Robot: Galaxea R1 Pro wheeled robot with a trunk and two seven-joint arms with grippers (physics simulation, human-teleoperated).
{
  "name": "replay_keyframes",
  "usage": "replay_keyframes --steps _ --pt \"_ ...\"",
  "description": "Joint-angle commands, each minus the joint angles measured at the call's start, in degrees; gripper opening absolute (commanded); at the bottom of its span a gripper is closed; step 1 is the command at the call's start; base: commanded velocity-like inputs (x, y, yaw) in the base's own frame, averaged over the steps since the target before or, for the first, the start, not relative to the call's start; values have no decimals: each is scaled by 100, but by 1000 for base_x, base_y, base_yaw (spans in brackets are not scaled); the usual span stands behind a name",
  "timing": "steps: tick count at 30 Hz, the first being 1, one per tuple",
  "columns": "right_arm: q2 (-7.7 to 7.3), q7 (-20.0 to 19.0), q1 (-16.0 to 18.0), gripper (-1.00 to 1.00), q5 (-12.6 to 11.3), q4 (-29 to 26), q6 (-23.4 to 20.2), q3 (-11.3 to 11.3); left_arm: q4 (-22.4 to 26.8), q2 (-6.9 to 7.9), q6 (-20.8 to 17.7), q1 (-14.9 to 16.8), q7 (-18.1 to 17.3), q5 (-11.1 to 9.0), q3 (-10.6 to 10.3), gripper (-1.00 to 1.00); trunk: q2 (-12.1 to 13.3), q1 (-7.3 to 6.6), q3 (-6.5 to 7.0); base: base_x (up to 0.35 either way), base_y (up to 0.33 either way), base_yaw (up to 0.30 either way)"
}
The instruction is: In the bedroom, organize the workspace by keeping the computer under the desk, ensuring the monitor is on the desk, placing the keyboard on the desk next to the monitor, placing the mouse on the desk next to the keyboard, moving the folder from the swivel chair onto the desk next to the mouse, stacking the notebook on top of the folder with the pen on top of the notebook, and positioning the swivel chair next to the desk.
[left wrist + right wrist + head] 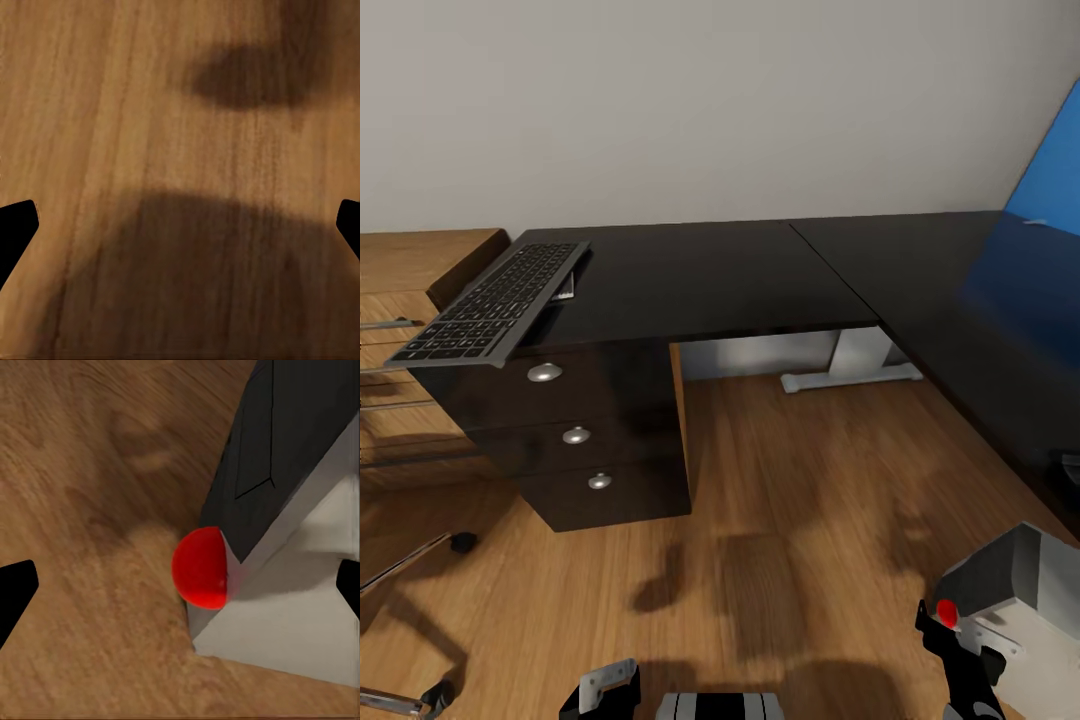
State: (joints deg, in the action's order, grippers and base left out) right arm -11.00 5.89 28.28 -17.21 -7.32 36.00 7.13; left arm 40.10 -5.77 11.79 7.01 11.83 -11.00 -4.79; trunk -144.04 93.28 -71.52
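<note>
Keyboard (492, 303) tilted over the far left corner of the black counter (710, 280), overhanging its edge. Right claw (180, 585) spread apart around the computer (1015, 590), at the corner with the red dot (201, 568). Left claw (180, 225) apart over wood floor (780, 500).

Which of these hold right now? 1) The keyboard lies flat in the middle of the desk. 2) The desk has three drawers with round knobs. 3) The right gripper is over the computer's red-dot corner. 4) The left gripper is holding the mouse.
1) False: the keyboard overhangs the desk at its left end, tilted.
2) True: three knobbed drawers.
3) True: the right gripper is open over the computer corner's red dot.
4) False: the left gripper is open, empty, above the floor.
</note>
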Motion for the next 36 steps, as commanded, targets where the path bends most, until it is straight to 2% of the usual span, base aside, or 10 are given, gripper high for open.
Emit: replay_keyframes --steps 1,15,28,36 --pt "1 8 2 100 25 2 12 25 -2 5 25 3 39 -53 -33 100 -2 -2 -4 -142 0 0" --pt "1 8 2 100 25 2 12 25 -2 5 25 3 37 -57 -31 100 -2 -2 -4 -187 0 0" --pt "0 8 2 100 22 2 11 25 -8 5 20 3 39 -60 -31 100 -2 -2 -4 -15 0 0" --pt "-6 13 2 100 18 2 5 30 -10 49 25 3 35 -60 -31 100 -2 -2 -4 98 -75 0"
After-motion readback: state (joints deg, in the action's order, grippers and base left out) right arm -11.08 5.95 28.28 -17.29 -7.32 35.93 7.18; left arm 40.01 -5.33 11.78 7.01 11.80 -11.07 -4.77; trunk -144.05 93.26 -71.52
